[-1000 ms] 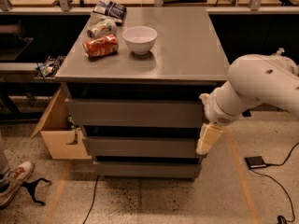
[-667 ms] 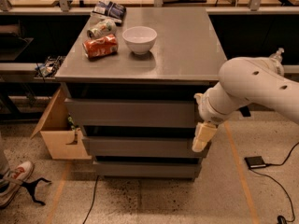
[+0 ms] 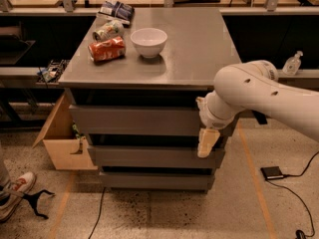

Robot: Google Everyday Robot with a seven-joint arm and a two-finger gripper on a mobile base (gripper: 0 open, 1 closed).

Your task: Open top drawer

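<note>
1. The top drawer (image 3: 134, 121), the widest matte grey one with a plain flat front and no handle, is sitting directly under the grey cabinet surface (image 3: 199, 59) and above the narrower grey middle drawer front (image 3: 149, 156). Its front is looking closed, so I am judging the opening as not yet done.
2. Because the front is offering no handle, the pull is depending on catching an edge. The grip may be slipping off the smooth panel, and then the drawer is not moving at all.
3. The cream-coloured gripper (image 3: 207, 143) is hanging low at the right end, across the gap between the top drawer and the middle drawer front. From there it may be hooking the wrong drawer. A pull at only one end may also be turning the drawer crooked and jamming it.
4. A sudden jerk may be shaking the surface. The white ceramic bowl (image 3: 148, 41) and the crushed red can (image 3: 106, 49), which is lying on its side, may then be sliding or rolling.
5. The gripper is pointing downward from the thick white robot arm (image 3: 259, 91), which is reaching in from the right. It is released, not clenched, but I cannot tell whether it is really touching the drawer front. I am not seeing any object in it.
6. The open cardboard box (image 3: 65, 143) is standing on the floor beside the cabinet's left side, out of the drawer's way, in my judgement.
</note>
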